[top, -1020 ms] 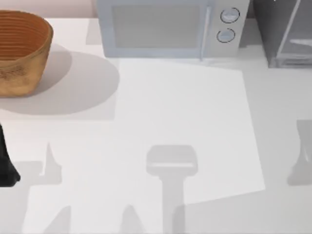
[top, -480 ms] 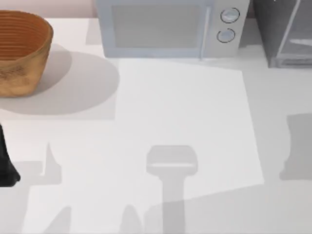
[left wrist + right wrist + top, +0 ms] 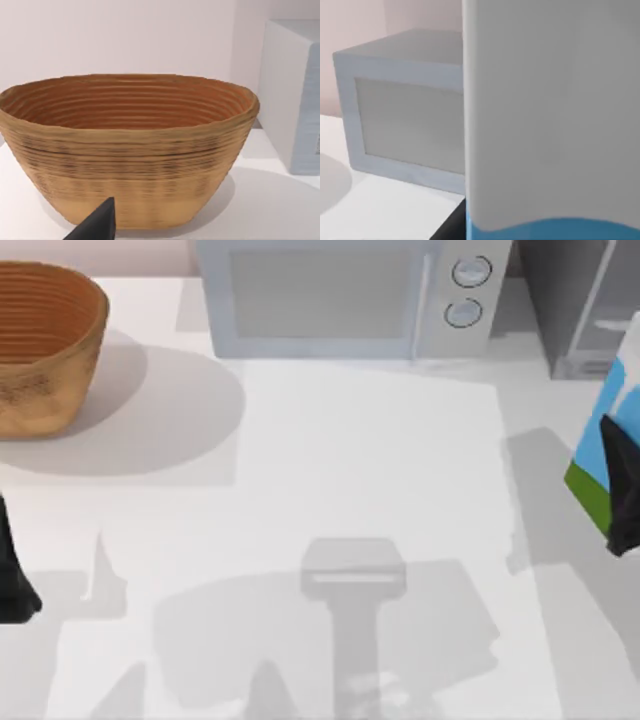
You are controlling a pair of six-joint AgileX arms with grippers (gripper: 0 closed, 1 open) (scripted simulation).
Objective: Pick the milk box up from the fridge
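The milk box (image 3: 602,445) hangs at the top view's right edge, white on top, light blue on its sides, with a green band at its base. It is tilted and raised off the table, in front of the dark grey fridge (image 3: 578,302) at the back right. My right gripper (image 3: 626,495) is shut on the milk box, black against the carton's lower side. In the right wrist view the milk box (image 3: 550,120) stands close up as a white face with a blue edge low down. My left arm (image 3: 12,585) stays parked at the table's left edge.
A light-grey microwave (image 3: 340,300) with two round knobs stands at the back centre, left of the fridge. A woven basket (image 3: 40,350) sits at the back left, and the left wrist view looks at that basket (image 3: 130,150) from close by. White table (image 3: 330,470) lies between them.
The milk box and my right gripper have come into the top view at the right edge. The shadows on the table have grown and shifted. The left arm has not moved.
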